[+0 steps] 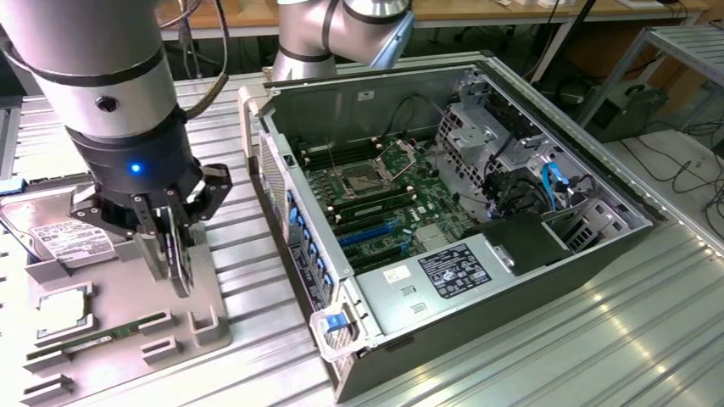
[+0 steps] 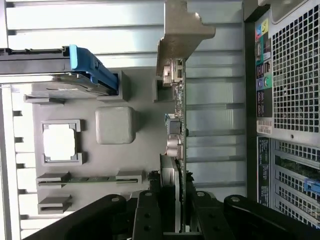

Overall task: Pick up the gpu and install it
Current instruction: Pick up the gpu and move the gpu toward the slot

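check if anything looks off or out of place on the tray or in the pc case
Nothing stands out. The gpu is on edge and straight at the grey tray, with the gripper closed on it. The computer case lies on its side with its side open, which suits the job.

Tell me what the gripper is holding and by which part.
The gripper pinches the graphics card by its upper edge, one finger on each flat face.

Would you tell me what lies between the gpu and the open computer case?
Only bare ribbed metal table, as the wrist view shows; the gpu stands apart from the computer case.
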### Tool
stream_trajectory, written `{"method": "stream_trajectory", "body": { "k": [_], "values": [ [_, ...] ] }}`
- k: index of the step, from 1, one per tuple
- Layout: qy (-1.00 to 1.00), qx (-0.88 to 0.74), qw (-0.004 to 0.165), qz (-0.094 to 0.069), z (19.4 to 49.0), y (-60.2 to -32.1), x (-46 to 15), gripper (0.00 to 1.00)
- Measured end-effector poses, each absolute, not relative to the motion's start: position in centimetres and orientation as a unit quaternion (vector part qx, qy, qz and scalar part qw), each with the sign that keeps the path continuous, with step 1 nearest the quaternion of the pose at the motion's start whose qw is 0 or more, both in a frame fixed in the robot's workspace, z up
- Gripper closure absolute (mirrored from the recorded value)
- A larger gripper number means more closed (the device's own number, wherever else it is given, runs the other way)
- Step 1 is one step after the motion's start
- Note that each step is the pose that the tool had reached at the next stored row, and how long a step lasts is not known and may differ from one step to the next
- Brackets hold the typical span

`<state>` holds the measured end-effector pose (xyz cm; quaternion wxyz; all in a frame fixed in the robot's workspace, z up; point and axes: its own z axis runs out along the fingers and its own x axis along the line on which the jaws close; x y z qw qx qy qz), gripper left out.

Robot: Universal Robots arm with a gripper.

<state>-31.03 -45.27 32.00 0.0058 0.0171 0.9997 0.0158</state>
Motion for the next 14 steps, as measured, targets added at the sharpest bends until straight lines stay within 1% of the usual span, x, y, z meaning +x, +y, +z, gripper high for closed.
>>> {"method": "stream_trajectory", "body": {
  "k": [1, 2, 14],
  "values": [
    [1.0, 0.017, 0.006, 0.016, 33.9, -45.3, -31.0, 0.72],
    [1.0, 0.017, 0.006, 0.016, 34.5, -45.3, -31.0, 0.72],
    [1.0, 0.017, 0.006, 0.016, 38.4, -45.3, -31.0, 0.72]
  ]
}}
